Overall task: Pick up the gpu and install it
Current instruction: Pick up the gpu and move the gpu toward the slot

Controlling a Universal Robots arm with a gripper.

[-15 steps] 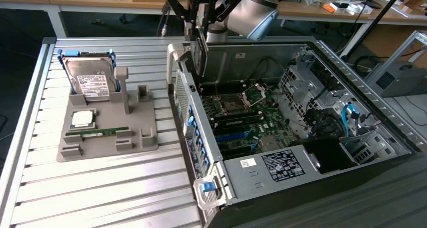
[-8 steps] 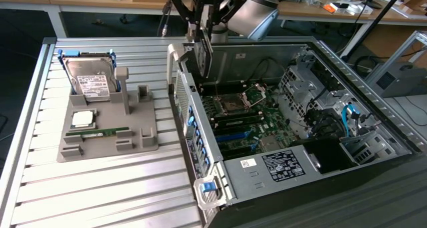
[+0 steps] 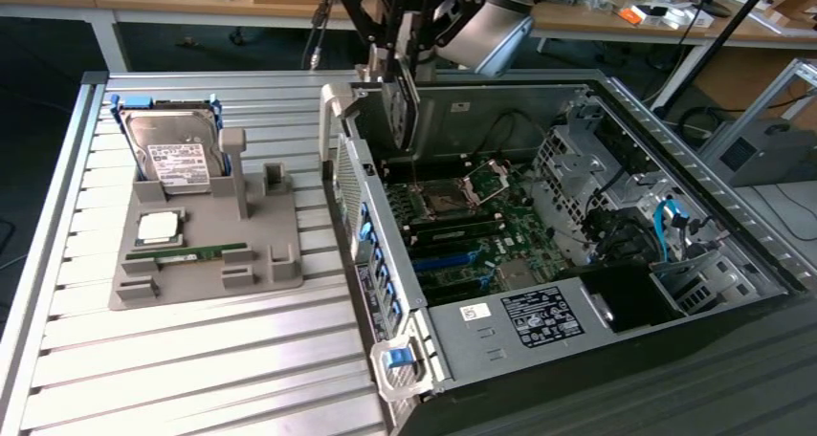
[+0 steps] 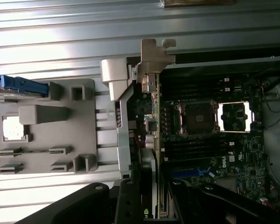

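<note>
The gpu (image 3: 404,106) hangs on edge, a thin dark card with a silver end bracket, and my gripper (image 3: 400,55) is shut on its upper part. It hovers over the back corner of the open computer case (image 3: 511,312), above the motherboard (image 3: 466,228) near the case's wall on the exterior view's left. In the wrist view the gpu (image 4: 150,116) appears edge-on, its silver bracket (image 4: 156,53) at the far end, lying along the case wall beside the processor socket (image 4: 198,116). My gripper (image 4: 151,189) clamps the card from both sides.
A grey holder tray (image 3: 205,264) on the slatted table carries a silver hard drive (image 3: 172,159), a processor chip (image 3: 159,228) and a green RAM stick (image 3: 186,253). Cables and a drive cage (image 3: 638,226) fill the case's far side. Bare slats (image 3: 191,359) lie in front.
</note>
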